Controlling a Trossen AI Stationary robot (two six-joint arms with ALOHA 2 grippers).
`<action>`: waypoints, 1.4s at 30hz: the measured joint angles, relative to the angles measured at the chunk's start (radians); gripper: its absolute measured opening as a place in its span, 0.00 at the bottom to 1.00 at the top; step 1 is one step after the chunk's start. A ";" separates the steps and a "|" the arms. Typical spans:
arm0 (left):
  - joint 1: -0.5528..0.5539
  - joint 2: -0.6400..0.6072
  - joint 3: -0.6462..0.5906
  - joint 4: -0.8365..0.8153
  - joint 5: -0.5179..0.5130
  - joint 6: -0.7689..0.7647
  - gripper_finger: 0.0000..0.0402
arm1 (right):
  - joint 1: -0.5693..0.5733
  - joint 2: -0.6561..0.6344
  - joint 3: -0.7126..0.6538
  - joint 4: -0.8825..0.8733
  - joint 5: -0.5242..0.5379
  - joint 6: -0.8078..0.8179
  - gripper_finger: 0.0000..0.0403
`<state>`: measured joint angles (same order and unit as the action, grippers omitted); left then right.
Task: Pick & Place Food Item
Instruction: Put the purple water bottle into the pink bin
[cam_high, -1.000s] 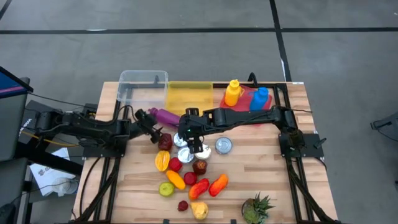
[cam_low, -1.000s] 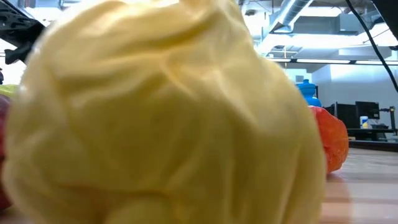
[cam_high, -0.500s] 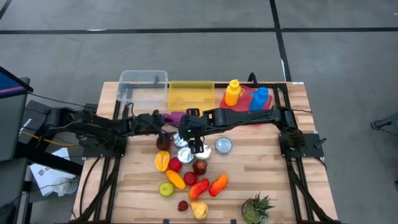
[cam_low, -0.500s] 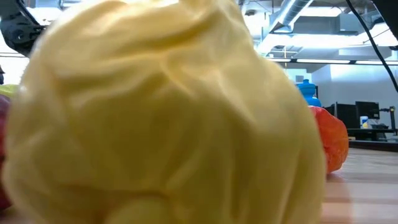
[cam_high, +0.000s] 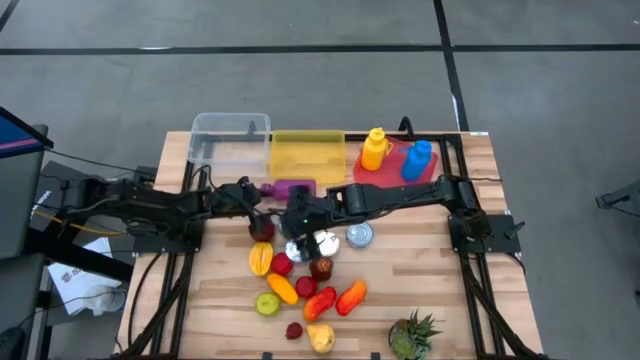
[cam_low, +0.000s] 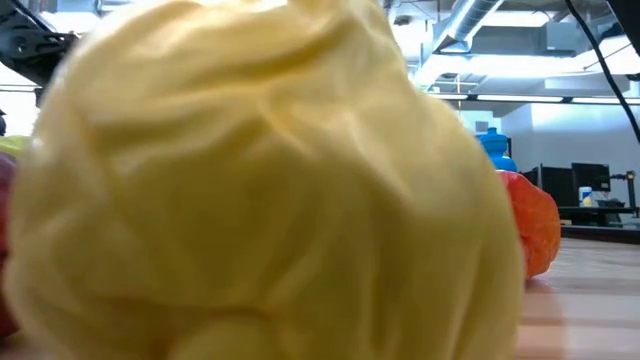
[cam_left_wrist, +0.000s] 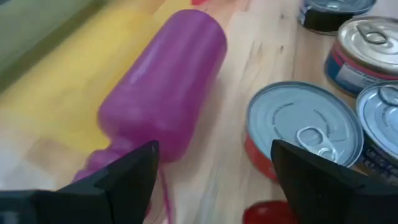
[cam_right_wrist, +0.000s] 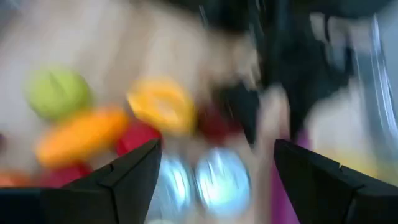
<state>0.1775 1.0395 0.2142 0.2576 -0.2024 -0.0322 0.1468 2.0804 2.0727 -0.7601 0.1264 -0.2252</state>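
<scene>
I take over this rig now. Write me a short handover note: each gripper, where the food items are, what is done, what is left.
Left gripper: open, empty, beside the lying purple bottle and the tin cans.
Right gripper: open, empty, over the cans at table centre.
Fruit pile: loose on the table, near side. Clear bin and yellow bin: far edge.
Done: no item held.
Left: grasp an item and place it.

Grey floor (cam_high: 300, 80) crossed by dark seam lines surrounds the wooden tabletop (cam_high: 420, 290); ceiling ducts (cam_low: 470, 20) run overhead at one o'clock.
</scene>
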 joint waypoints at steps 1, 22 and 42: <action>-0.002 -0.022 0.000 -0.017 -0.007 -0.001 0.75 | 0.003 0.000 0.000 0.073 -0.044 -0.017 0.75; -0.002 -0.162 -0.043 -0.086 -0.003 -0.036 0.75 | -0.075 0.000 -0.586 2.037 -0.361 -0.072 0.75; 0.000 -0.162 -0.047 -0.183 -0.138 0.005 0.75 | -0.062 -0.605 -1.395 1.760 -0.117 -0.100 0.75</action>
<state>0.1771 0.8776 0.1676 0.0749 -0.3404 -0.0268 0.0848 1.4759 0.6778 1.0002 0.0095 -0.3249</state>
